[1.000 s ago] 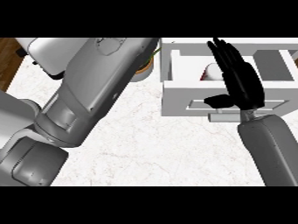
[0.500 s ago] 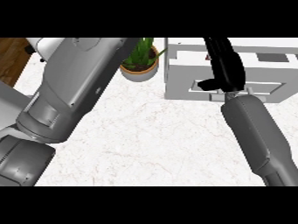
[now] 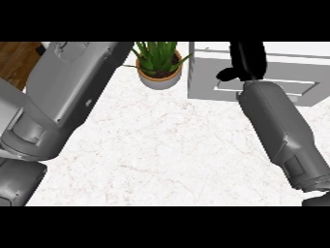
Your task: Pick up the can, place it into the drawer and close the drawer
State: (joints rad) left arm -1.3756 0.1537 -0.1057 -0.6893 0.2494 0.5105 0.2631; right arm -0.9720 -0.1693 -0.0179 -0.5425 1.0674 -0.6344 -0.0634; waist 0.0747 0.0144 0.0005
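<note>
Black hand [image 3: 247, 60] now against boxy white drawer [image 3: 296, 72]

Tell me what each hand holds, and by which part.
Nothing that shows: the right hand lies open against the front of the drawer, gripping nothing. The left hand is out of view.

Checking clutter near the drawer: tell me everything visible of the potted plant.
The green spiky-leaved plant in a round light grey pot with an orange rim stands upright on the white marbled counter. Narrow leaves rise from dark soil. It sits between the grey left forearm and the white drawer unit; the pot touches neither, though leaf tips come close to the forearm.
</note>
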